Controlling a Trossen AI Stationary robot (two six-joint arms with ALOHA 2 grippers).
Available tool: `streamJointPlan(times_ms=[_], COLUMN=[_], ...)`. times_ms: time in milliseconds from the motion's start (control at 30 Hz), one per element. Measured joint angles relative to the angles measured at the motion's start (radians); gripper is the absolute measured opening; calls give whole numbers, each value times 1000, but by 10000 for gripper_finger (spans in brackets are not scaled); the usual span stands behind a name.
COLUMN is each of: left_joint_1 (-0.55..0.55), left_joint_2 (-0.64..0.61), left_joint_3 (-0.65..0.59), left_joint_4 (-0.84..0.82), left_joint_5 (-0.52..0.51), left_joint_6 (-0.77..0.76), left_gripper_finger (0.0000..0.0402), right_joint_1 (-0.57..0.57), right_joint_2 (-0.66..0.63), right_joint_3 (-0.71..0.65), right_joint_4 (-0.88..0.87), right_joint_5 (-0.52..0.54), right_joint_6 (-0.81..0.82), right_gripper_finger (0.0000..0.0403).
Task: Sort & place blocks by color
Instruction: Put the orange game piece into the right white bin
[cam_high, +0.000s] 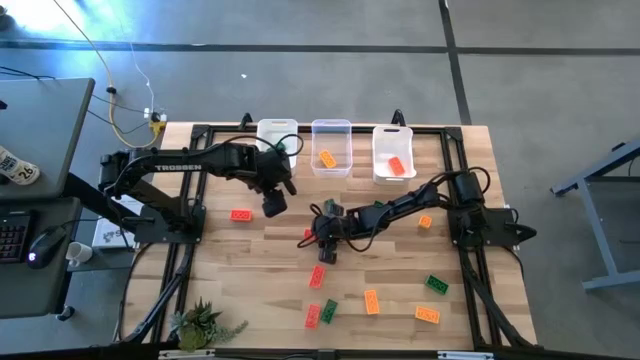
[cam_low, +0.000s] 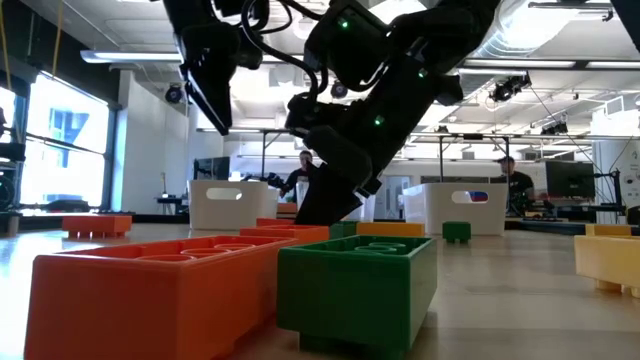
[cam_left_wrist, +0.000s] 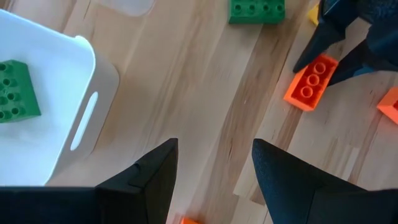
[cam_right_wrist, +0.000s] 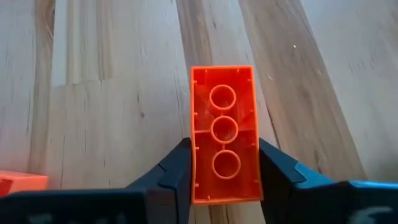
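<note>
The right hand (cam_right_wrist: 224, 171) sits low over the middle of the wooden slatted bench (cam_high: 270, 290), its 2 dark fingers (cam_right_wrist: 171, 174) pressed against the long sides of a small red-orange studded plastic brick (cam_right_wrist: 224, 134) — the brick is upside down, its 3 hollow tubes facing the wrist camera. In the high view that hand (cam_high: 322, 240) is at the centre of the frame, the arm reaching in from the right edge of the bench.

The left hand (cam_left_wrist: 214, 171) hovers a little up and left of it in the high view (cam_high: 274, 203), just below the leftmost bin. Its fingers stand apart with nothing between them, only bare bench.

3 translucent white rectangular plastic bins line the top edge of the bench in the high view: the left bin (cam_high: 264, 130) holds a green brick (cam_left_wrist: 17, 90), the middle bin (cam_high: 331, 127) an orange brick (cam_high: 327, 159), the right bin (cam_high: 393, 134) a red brick (cam_high: 396, 166).

The rest of the bricks lie loose on the bench. A red one (cam_high: 241, 214) is at left of centre, an orange one (cam_high: 425, 222) at right of centre. Along the lower part of the frame are another red one (cam_high: 318, 277), a red and green pair (cam_high: 320, 313) touching, an orange one (cam_high: 371, 301), a green one (cam_high: 436, 285) and an orange one (cam_high: 427, 315) near the lower right.

A small green potted plant (cam_high: 205, 322) sits at the lower left corner.
</note>
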Motion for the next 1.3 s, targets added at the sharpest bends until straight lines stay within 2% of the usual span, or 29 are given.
streamJointPlan(times_ms=[333,467,700,933,1167,1300], left_joint_1=[0,0,0,0,-3,-3], left_joint_2=[0,0,0,0,0,0], left_joint_3=[-1,-1,-2,-2,-2,-2], left_joint_4=[5,5,10,14,31,68], left_joint_5=[0,0,0,0,4,4], left_joint_6=[-2,-11,-26,-26,-26,-26], left_gripper_finger=[195,195,195,195,195,195], right_joint_1=[0,0,0,-3,-29,-71], right_joint_2=[-17,-65,-206,-336,-452,-509], right_joint_3=[0,0,0,0,0,0], right_joint_4=[-28,-67,-207,-320,-486,-576], right_joint_5=[-8,13,168,383,568,626], right_joint_6=[44,44,28,10,76,139], right_gripper_finger=[112,112,112,112,112,112])
